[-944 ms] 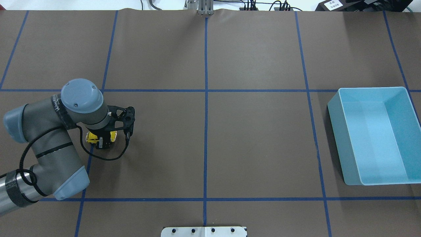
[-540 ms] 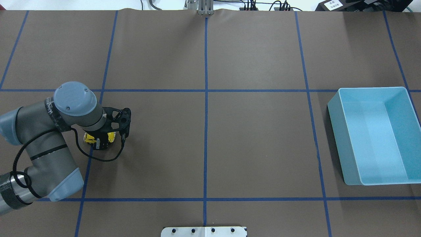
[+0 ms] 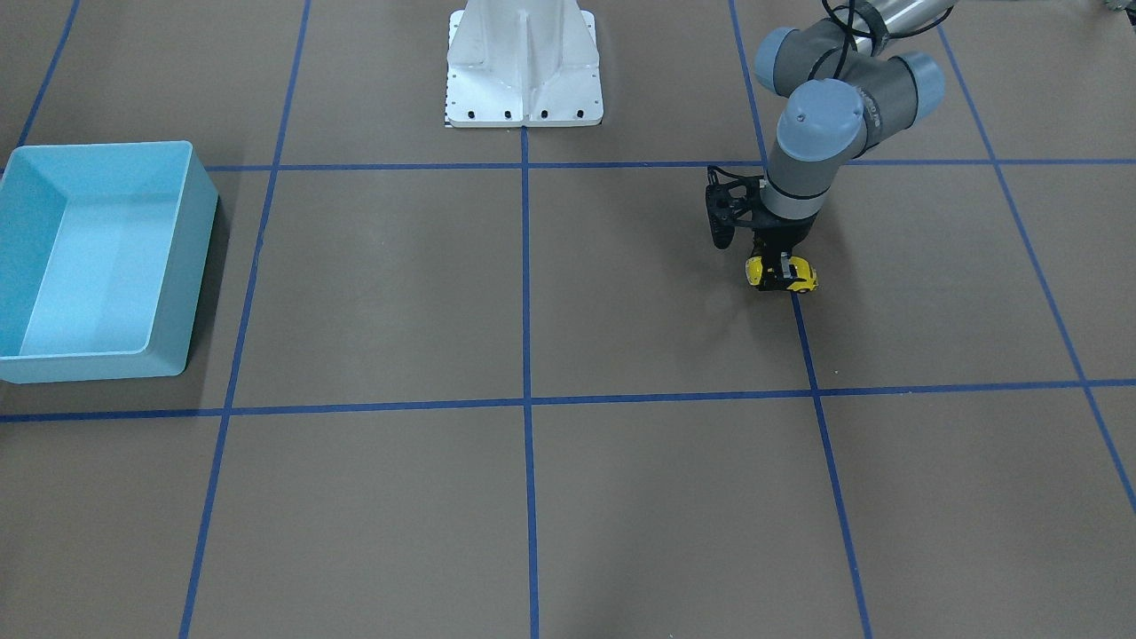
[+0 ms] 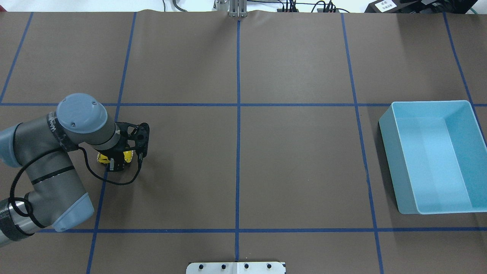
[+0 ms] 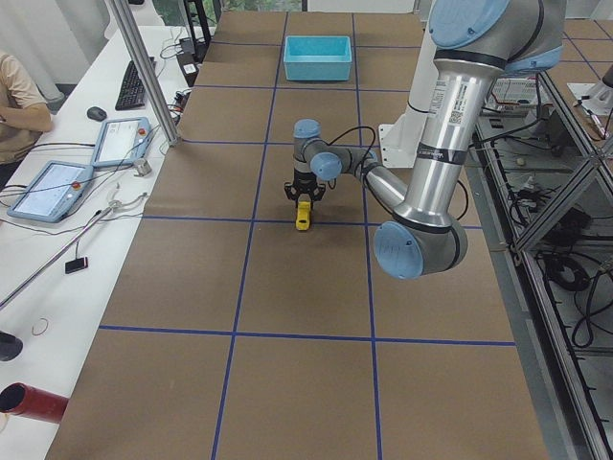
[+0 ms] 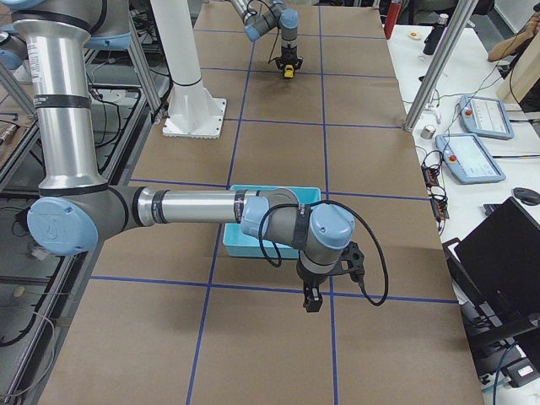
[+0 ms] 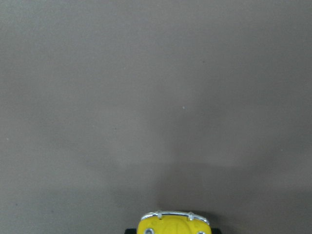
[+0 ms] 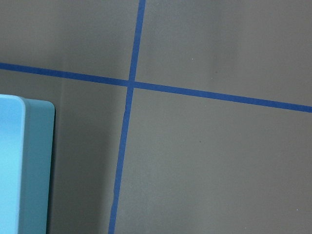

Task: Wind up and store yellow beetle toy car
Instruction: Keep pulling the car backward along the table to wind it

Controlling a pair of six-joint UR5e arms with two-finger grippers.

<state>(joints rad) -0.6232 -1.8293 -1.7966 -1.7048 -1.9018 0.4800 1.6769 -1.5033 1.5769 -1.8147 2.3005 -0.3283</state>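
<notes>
The yellow beetle toy car (image 4: 101, 158) sits low at the table surface on the left side, on a blue tape line. It also shows in the front view (image 3: 803, 277), the left side view (image 5: 303, 218) and the right side view (image 6: 288, 73). My left gripper (image 4: 115, 162) points straight down and is shut on the car across its middle (image 3: 781, 272). The left wrist view shows only the car's yellow nose and silver bumper (image 7: 173, 222) at the bottom edge. My right gripper (image 6: 312, 299) shows only in the right side view, hanging near the light blue bin (image 6: 278, 190); I cannot tell if it is open.
The light blue bin (image 4: 389, 160) (image 3: 201, 240) stands empty at the far right of the table, far from the car. Its corner shows in the right wrist view (image 8: 24, 165). The white robot base (image 3: 524, 80) is at the table's middle edge. Blue tape lines grid the brown mat.
My left arm has shifted leftward in the overhead view, dragging the gripped car a little to the left along the table. The bin has not moved.
</notes>
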